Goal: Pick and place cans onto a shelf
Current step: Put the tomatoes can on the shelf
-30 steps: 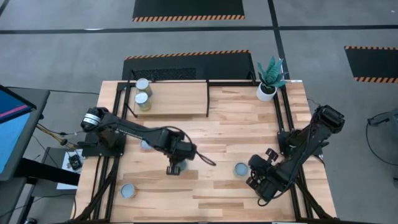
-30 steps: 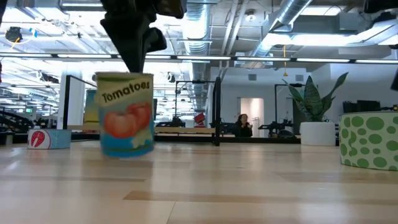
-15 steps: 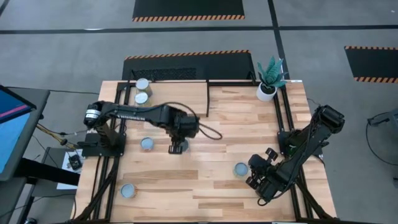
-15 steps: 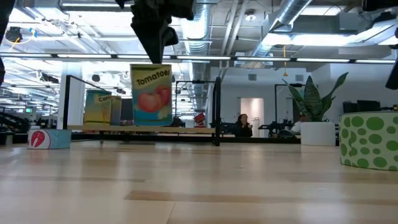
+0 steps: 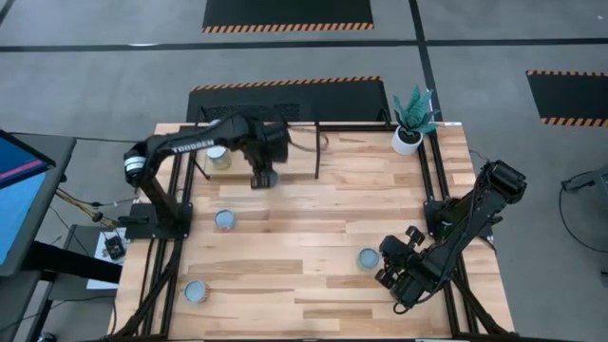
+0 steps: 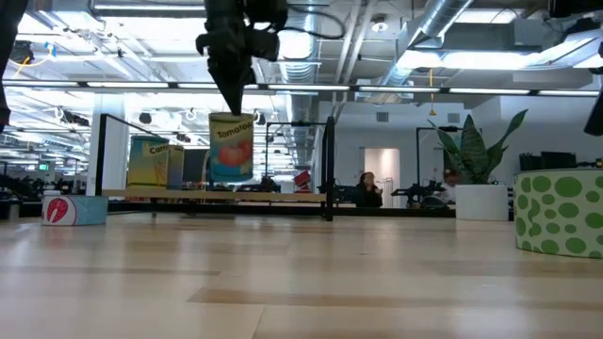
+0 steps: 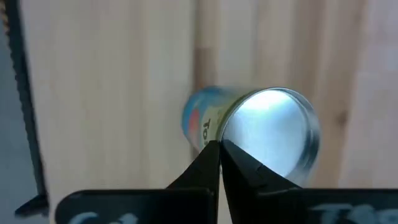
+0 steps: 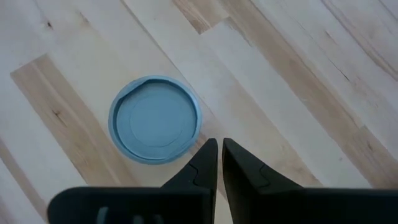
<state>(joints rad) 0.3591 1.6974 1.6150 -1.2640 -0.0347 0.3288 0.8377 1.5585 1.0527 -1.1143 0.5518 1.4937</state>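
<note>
My left gripper (image 5: 262, 178) is shut on a tomato can (image 6: 232, 146) and holds it in the air at the near edge of the shelf (image 5: 285, 152), a light-wood platform with black rails. A can (image 5: 219, 157) stands on the shelf's left end; cans there also show in the low view (image 6: 149, 162). My right gripper (image 5: 388, 273) is slightly open and empty, low over the table's near right, beside a can (image 8: 155, 119) that stands on its base. My left gripper pinches the rim of the can's shiny top (image 7: 225, 144) between its two fingers, at one edge of the top. The fingers come from above, pointing down. The can hangs below them, close to upright, clear of the shelf and the table.
Two more cans stand on the table, one left of centre (image 5: 225, 219) and one near left (image 5: 196, 291). A white plant pot (image 5: 408, 140) stands at the far right. In the low view a green-dotted can (image 6: 558, 212) is close at the right and a flat red-marked tin (image 6: 73, 209) at the left.
My left gripper has carried the tomato can from the middle of the table toward the far edge and upward, to the shelf's near edge. The can has stayed hanging below the shut fingers.
</note>
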